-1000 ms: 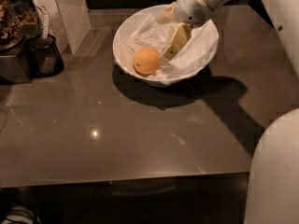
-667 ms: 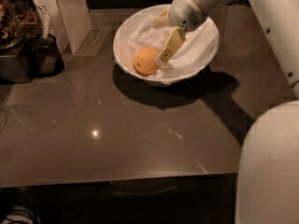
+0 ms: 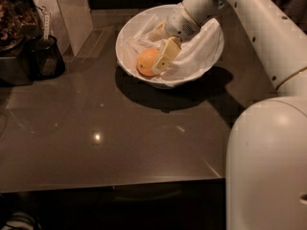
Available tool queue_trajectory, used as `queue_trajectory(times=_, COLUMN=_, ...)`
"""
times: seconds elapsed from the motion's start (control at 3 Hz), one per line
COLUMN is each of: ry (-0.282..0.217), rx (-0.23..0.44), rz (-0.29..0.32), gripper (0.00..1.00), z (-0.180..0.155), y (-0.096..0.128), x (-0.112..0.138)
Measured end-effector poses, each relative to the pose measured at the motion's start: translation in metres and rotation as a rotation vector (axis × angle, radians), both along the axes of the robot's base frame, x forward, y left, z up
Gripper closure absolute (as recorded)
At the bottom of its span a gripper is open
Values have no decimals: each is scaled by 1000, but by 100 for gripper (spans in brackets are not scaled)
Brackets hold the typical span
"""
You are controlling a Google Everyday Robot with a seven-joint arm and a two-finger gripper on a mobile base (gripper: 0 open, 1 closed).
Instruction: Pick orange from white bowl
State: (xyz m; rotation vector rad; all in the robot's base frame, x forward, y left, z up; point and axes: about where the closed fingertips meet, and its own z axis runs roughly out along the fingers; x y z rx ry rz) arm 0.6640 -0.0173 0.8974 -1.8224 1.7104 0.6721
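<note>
The orange (image 3: 146,61) lies in the left part of the white bowl (image 3: 213,56), on its white cloth lining. The bowl stands at the back of the dark table. My gripper (image 3: 154,53) reaches down into the bowl from the right, at the orange. Its fingers are spread: one finger (image 3: 166,55) lies against the orange's right side and the other (image 3: 156,33) is just behind the orange. The orange rests on the cloth.
A dark cup (image 3: 46,56) and a dark appliance (image 3: 14,37) stand at the table's left back. A pale upright panel (image 3: 72,11) is behind them. My white arm and body (image 3: 268,162) fill the right side. The table's front edge (image 3: 110,185) runs below.
The gripper has moved left and lower inside the bowl, so its near finger now lies against the orange. The orange and bowl have not moved.
</note>
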Motion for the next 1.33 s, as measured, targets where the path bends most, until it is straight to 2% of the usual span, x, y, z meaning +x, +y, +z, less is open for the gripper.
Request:
queue_trajectory(times=1.0, ry=72, rx=2, rz=-5, gripper=13, z=-32, y=6, x=9)
queue_trajectory(times=1.33, ry=83, rx=0, rz=-13, gripper=32, z=-37, y=7, x=11)
